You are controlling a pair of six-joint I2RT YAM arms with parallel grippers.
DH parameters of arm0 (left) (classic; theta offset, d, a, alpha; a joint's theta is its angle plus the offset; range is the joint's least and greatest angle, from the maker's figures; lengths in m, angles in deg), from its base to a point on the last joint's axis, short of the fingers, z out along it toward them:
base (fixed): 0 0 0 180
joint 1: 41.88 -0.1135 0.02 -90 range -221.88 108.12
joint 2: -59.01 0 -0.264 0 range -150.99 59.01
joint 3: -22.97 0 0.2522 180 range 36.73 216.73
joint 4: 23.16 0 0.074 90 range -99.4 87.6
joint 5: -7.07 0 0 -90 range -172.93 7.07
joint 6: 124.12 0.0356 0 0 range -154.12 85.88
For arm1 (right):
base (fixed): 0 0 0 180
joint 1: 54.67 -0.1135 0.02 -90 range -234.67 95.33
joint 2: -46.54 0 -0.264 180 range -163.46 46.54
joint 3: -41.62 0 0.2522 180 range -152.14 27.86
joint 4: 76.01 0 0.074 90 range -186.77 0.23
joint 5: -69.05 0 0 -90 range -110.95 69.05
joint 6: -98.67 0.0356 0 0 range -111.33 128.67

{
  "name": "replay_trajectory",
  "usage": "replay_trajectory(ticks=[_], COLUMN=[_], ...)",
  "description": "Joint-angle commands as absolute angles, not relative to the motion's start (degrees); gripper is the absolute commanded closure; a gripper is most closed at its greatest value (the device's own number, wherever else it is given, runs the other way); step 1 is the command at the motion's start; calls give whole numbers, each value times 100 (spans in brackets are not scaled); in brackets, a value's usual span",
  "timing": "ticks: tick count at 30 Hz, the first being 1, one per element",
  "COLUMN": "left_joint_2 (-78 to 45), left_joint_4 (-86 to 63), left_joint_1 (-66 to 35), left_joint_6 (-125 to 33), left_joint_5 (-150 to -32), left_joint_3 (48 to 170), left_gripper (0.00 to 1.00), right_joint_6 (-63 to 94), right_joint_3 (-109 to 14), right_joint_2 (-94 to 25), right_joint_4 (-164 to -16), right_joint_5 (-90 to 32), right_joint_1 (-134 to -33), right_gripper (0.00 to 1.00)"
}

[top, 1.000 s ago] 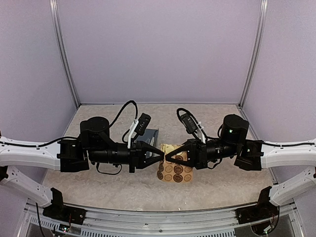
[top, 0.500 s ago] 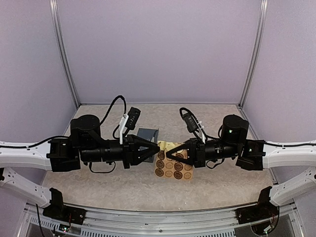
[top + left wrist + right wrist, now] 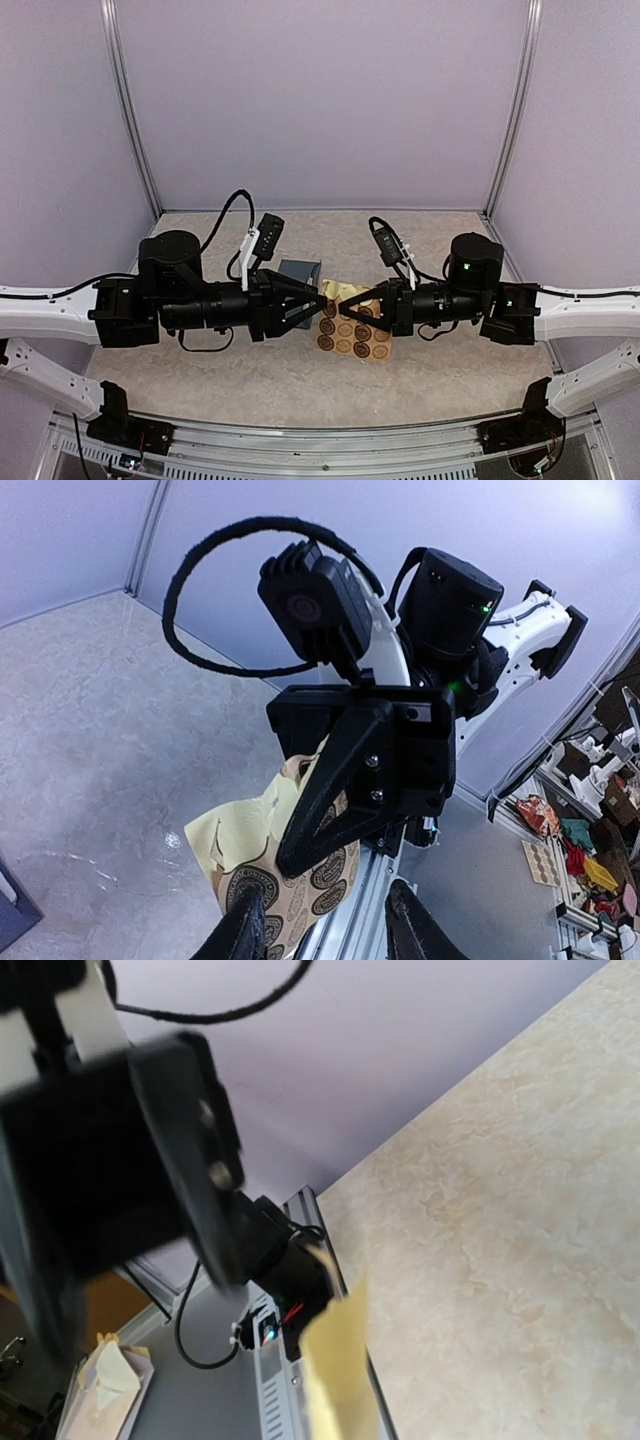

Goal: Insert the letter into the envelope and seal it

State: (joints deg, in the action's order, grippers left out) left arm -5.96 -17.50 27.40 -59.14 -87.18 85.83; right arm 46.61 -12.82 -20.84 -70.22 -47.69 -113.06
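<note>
- The left gripper [image 3: 320, 302] has its jaws partway apart with nothing in them, tips almost nose to nose with the right gripper [image 3: 342, 312].
- The right one's pinched tight on the tan paper sheet of round brown stickers [image 3: 352, 338], which droops from its tip.
- The flat slate-blue paper envelope [image 3: 300, 272] lies on the beige marbled table [image 3: 250, 380] just beyond the left gripper, which hides its near part.

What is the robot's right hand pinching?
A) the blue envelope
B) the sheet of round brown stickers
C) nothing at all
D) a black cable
B: the right gripper is shut on the tan sticker sheet, while the slate-blue envelope lies on the table away from it.
</note>
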Motion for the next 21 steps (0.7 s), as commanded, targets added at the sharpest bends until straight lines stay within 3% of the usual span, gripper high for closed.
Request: replay_trajectory(ticks=[1,13,21], left_joint_2=[-974,-1355,-1374], left_joint_4=[-1802,-1657,-1661], left_joint_1=[2831,2835,2834], left_joint_6=[-6052,-6040,-6066], left_joint_5=[-9068,-8829,-8742], left_joint_3=[8852,8991,8983], left_gripper=[61,58,61], right_joint_6=[4592,4646,4681], right_joint_3=[-1318,-1195,-1169], right_joint_2=[-2002,-1887,-1877], right_joint_4=[-7058,-6794,-6649], right_joint_5=[-4755,-5088,-5283], right_joint_1=[-11329,-11328,-11327], right_gripper=[100,100,100])
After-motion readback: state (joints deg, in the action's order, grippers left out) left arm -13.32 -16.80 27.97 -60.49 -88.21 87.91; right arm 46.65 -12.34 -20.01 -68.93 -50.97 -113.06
